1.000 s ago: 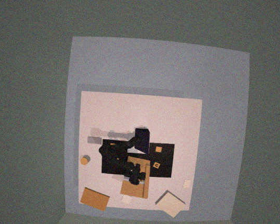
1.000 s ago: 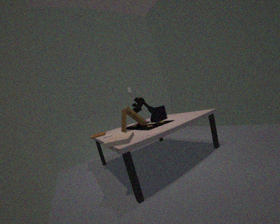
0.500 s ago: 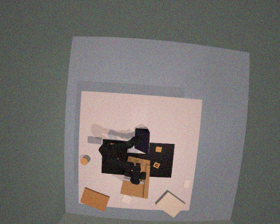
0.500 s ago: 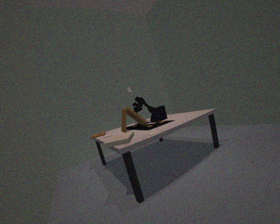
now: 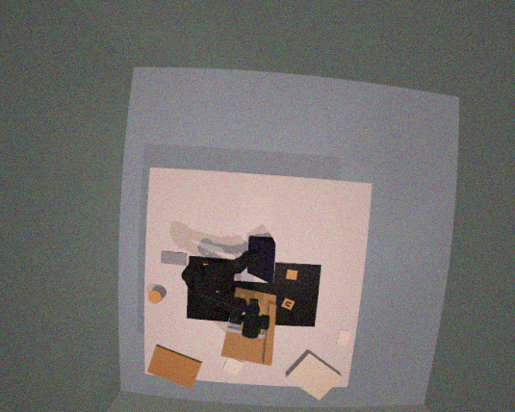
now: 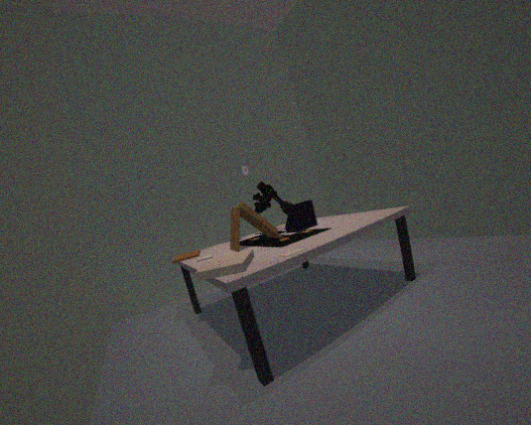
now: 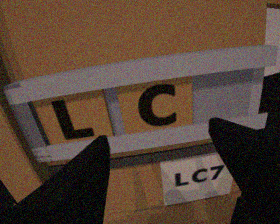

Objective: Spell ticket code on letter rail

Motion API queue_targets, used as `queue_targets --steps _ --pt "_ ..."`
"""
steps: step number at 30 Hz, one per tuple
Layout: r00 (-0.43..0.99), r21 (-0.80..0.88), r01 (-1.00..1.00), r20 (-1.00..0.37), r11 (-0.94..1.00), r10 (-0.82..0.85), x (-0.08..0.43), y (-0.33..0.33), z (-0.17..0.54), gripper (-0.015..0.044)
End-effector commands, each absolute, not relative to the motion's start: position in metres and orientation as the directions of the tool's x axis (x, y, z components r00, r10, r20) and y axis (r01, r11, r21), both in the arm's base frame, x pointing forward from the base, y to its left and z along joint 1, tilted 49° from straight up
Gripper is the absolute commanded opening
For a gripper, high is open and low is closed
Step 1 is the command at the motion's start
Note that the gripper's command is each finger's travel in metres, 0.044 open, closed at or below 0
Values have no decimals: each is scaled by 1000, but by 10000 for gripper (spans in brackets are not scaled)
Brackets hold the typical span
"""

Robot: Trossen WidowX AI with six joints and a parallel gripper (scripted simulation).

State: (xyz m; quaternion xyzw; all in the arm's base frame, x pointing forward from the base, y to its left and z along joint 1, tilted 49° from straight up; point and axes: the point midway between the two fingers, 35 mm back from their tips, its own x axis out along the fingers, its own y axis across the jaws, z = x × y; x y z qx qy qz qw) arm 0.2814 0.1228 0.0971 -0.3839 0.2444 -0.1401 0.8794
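Note:
The brown board (image 5: 243, 348) (image 7: 141, 30) stands sloped and carries the grey letter rail (image 7: 141, 70). In the rail, an L tile (image 7: 51, 131) is at the left and a C tile (image 7: 128, 107) is to its right. A narrow grey gap separates them, another gap lies left of the L, and a wider bare stretch lies right of the C. The white ticket (image 7: 178, 195) below reads LC7. My gripper (image 7: 159, 133) (image 6: 257, 204) is open and empty over the rail's lower edge, fingertips either side of the C tile. Tile contact with the rail's end is not seen.
The black mat (image 5: 297, 315) bears a lettered tile (image 5: 288, 303), its letter unclear, and a plain-looking tile (image 5: 292, 274). An orange cylinder (image 5: 155, 296), a grey block (image 5: 174, 257), an orange box (image 5: 175, 366) and a cream box (image 5: 314, 375) stand on the table.

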Motion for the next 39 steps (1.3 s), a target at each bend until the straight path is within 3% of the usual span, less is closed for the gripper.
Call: queue_targets --steps 1,12,23,33,39 --pt "842 -743 64 -318 667 -436 279 124 99 295" --pt "842 -743 64 -319 667 -436 275 126 103 295" --pt "841 -744 58 -323 665 -434 276 125 101 6" --pt "840 -744 56 -326 666 -435 276 126 101 0" --pt "774 -726 7 -431 688 -464 289 131 102 0"
